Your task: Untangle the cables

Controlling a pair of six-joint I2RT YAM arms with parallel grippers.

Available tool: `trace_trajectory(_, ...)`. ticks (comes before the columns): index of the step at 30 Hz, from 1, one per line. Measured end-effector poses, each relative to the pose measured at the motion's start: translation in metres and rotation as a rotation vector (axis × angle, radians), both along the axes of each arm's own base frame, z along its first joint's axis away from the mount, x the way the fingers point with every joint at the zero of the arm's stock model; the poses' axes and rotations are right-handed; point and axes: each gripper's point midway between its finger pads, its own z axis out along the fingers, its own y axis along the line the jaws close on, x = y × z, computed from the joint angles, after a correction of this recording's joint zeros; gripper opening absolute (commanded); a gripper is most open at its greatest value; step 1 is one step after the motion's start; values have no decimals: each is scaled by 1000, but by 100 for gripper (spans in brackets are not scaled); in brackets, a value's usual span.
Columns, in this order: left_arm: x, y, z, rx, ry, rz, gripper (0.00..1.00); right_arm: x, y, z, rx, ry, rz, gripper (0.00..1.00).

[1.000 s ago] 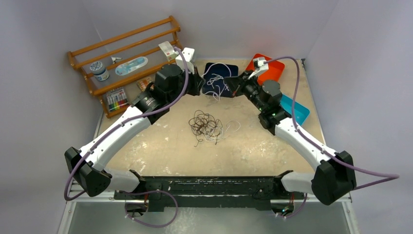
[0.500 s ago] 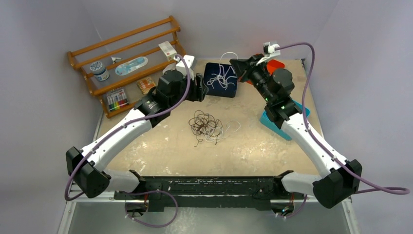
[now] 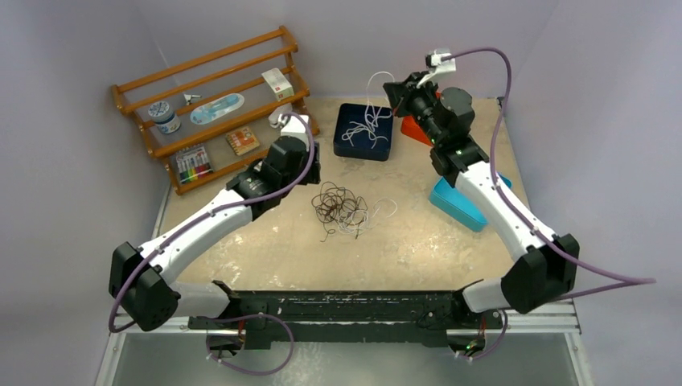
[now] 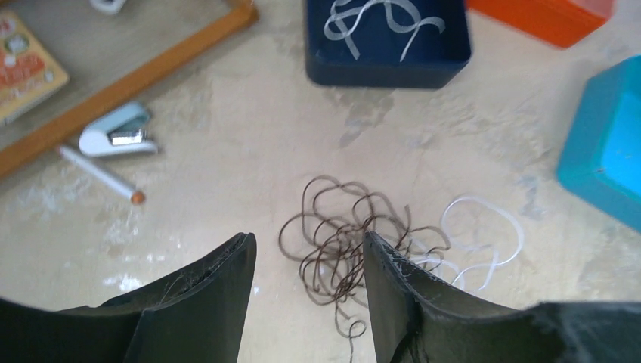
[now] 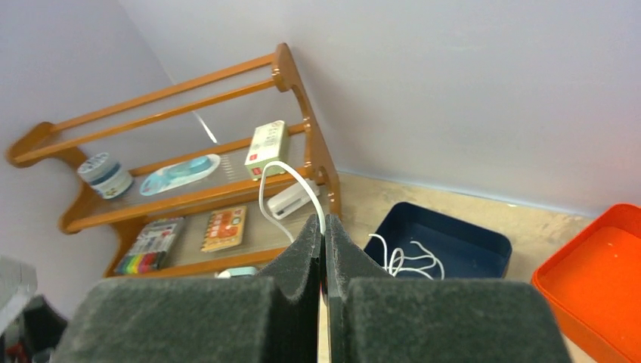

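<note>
Several curly cables [image 3: 342,209] (thin, wiry)

The tangle [image 3: 341,207] is bordered by bare table [image 3: 281,249] on its near side, where it can be reached unhindered, and a bare strip is left between it and the navy box [image 3: 344,149]. On the right, that side is narrowed by the teal box [image 3: 455,207], set near the white loops. The far left is closed off by the rack [image 3: 121,96], with a stapler [image 4: 113,134] and a thin stick [image 4: 102,175] lying just before it. The air over the navy box is crossed by a white cable [image 3: 368,127], strung from the clamped right gripper [image 5: 323,227] down into the box. Just beyond and left of the tangle, room is taken by the left gripper [image 4: 306,253], its jaws held apart.
</note>
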Motion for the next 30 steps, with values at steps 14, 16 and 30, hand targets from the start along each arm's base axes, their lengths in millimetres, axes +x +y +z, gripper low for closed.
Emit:
trace_trajectory(14,-21,22,-90,22,167,120,59,96,-1,-72,-112,100,-68,0)
trace_trajectory(16,-20,24,-89,24,159,131,66,110,0,-87,-123,122,-70,0)
trace_trajectory(30,-23,35,-96,39,160,180,71,165,22,-175,-175,237,-36,0)
